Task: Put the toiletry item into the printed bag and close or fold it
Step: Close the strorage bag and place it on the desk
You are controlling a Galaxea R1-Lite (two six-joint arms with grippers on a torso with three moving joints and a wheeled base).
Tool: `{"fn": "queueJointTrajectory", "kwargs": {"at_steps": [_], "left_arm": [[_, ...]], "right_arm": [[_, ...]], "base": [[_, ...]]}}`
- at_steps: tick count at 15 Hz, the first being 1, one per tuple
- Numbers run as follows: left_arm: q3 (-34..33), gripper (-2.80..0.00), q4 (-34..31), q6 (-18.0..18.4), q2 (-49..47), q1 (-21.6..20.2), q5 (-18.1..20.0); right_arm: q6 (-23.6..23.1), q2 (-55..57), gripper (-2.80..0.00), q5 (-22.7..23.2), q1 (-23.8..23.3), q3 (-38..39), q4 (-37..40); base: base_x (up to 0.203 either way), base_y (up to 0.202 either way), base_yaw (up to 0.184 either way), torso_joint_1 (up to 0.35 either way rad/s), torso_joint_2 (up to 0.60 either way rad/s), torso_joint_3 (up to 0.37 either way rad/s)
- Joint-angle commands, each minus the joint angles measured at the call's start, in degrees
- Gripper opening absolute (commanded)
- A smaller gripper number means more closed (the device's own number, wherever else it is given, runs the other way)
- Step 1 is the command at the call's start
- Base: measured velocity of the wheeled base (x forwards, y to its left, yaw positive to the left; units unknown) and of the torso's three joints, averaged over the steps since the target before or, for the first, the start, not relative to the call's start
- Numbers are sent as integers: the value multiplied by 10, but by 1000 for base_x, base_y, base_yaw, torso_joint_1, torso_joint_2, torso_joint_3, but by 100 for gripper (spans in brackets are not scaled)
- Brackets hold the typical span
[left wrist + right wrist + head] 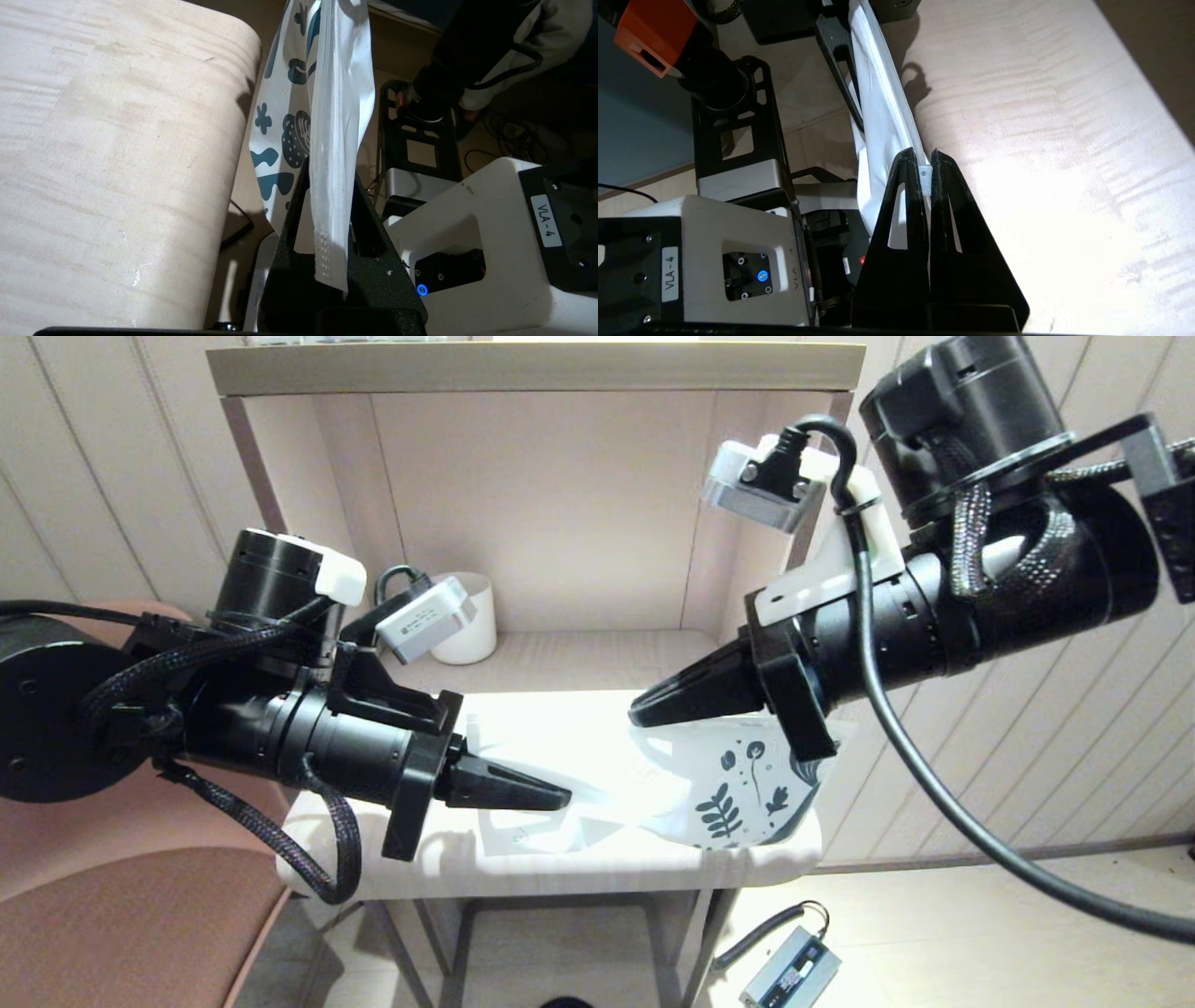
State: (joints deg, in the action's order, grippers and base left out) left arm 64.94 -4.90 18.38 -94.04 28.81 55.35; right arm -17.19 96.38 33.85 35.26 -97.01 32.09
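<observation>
The printed bag hangs stretched between both grippers just above the pale table, its blue leaf-print end towards the right. My left gripper is shut on the bag's white zip-strip edge, with the printed panel drooping past the table edge. My right gripper is shut on the small clear zip tab part-way along the strip, and the bag runs away from it along the table edge. The toiletry item is out of view.
A white ribbed mug stands at the back left of the alcove, behind the left wrist. Shelf walls close in the back and sides. A brown seat is on the left. A power brick lies on the floor.
</observation>
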Motion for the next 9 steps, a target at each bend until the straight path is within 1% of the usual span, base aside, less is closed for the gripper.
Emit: {"fn": "queueJointTrajectory", "kwargs": {"at_steps": [1,5,9], "left_arm": [[-1,-280,0,1,-1,0,3],[-1,-280,0,1,1,0,3],[-1,-280,0,1,0,0,3]], "right_arm": [[-1,-29,-280,15,-23,27,1],[-11,-61,-280,26,-56,64,-1],[-17,-100,-280,62,-120,100,-1]], "base": [[0,0,0,0,0,0],[0,0,0,0,0,0],[0,0,0,0,0,0]]}}
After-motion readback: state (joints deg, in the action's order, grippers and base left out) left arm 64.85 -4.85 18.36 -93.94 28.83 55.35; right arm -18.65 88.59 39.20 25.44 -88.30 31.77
